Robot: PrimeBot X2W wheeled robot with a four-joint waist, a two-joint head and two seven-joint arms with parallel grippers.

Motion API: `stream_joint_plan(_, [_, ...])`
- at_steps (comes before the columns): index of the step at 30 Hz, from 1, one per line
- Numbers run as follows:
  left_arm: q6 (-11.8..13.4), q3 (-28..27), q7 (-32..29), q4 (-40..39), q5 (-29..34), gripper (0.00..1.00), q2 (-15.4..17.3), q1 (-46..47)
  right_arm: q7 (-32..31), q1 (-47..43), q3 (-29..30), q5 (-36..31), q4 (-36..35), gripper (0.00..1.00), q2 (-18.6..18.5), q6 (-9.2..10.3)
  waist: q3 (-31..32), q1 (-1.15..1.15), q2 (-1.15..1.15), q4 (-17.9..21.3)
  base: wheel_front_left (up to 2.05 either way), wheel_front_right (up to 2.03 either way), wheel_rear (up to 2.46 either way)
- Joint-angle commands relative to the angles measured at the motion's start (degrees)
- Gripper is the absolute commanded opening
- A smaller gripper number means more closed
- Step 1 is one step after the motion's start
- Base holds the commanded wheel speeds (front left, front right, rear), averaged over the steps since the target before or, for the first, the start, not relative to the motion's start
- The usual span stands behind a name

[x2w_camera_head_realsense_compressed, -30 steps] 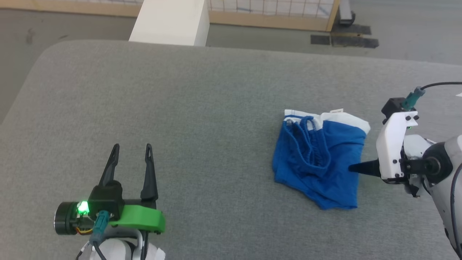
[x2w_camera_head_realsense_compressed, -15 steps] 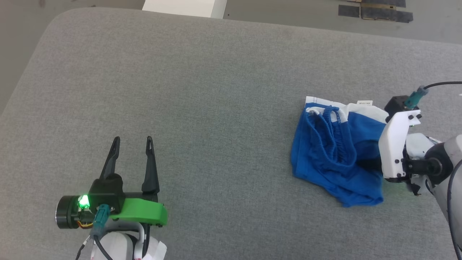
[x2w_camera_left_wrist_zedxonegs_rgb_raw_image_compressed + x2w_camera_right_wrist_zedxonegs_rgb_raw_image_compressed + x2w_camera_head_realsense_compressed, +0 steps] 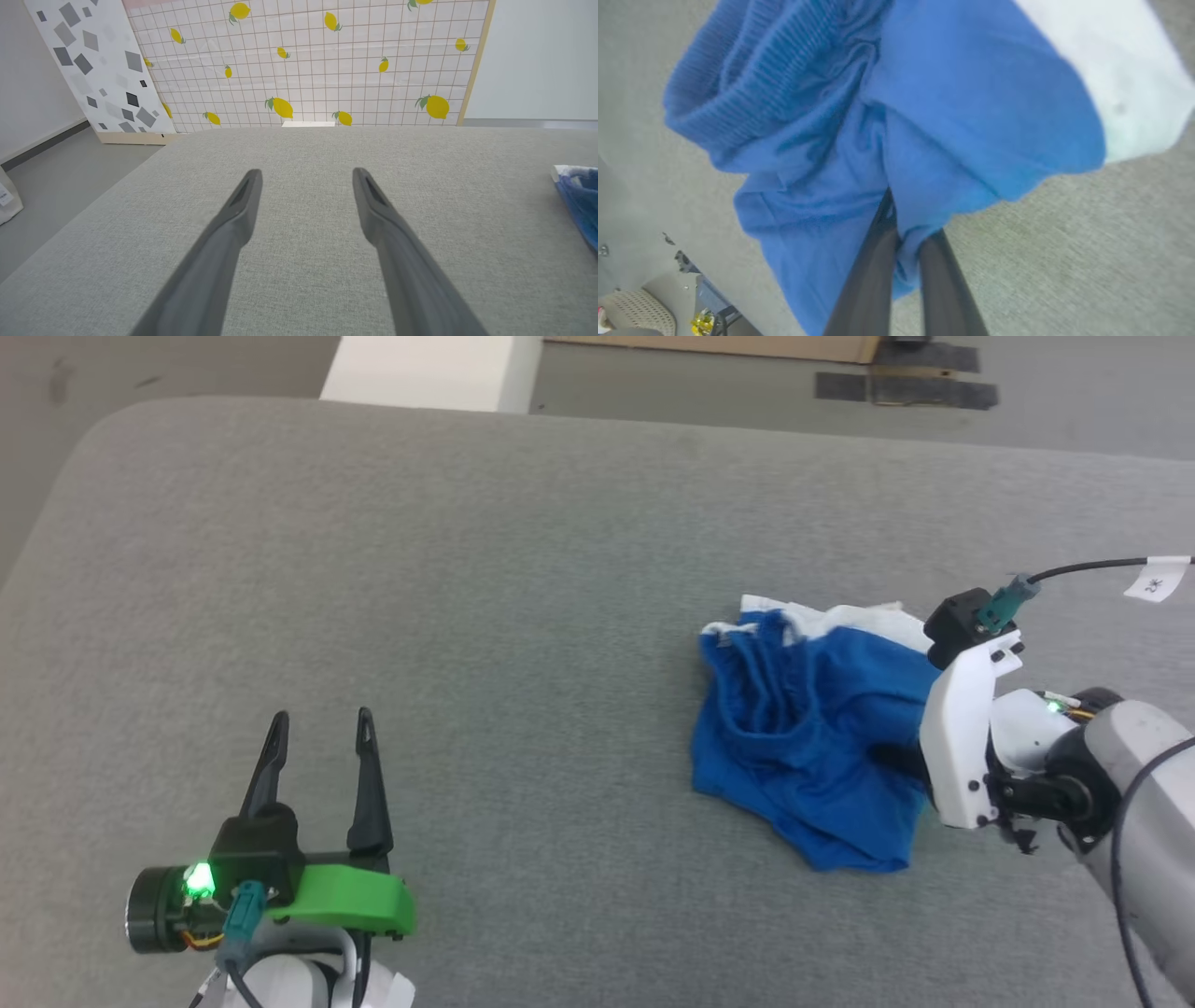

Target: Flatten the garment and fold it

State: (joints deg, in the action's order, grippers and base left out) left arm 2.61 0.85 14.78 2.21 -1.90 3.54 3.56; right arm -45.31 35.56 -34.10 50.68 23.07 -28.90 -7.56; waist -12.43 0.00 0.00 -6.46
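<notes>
Your right pincer is clamping a fold of the garment, with the fingers nearly together and blue cloth pinched between them. In the head view the right pincer is burying its tips in the right side of the garment. The cloth is lying bunched on the right part of the grey padded table, white band toward the far edge. You're getting plenty of open grey room to its left and beyond it.

Your left pincer is hovering at the front left, fingers apart, gripping nothing, well apart from the cloth. The left wrist view is showing you a lemon-print panel past the far edge, with the garment peeking in at its right border. The right wrist view is giving you the ribbed waistband close up.
</notes>
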Motion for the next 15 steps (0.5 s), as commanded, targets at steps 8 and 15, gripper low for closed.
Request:
stream_joint_plan(8, [0.5, -2.2, 0.2, -2.2, 0.4, 1.0, 0.7, -0.6, 0.8, 5.9, -9.1, -2.9, -8.0, 0.0, -11.8, 0.08, -1.0, 0.0, 0.0, 12.3, 0.0, 0.0, 0.0])
stream_joint_plan(15, [0.3, -2.9, 0.2, -4.2, 1.1, 1.0, 1.9, 1.8, 2.6, 11.8, -13.1, -6.6, -8.4, 0.0, -20.3, 0.08, -6.1, 0.0, 0.0, 17.8, 0.0, 0.0, 0.0])
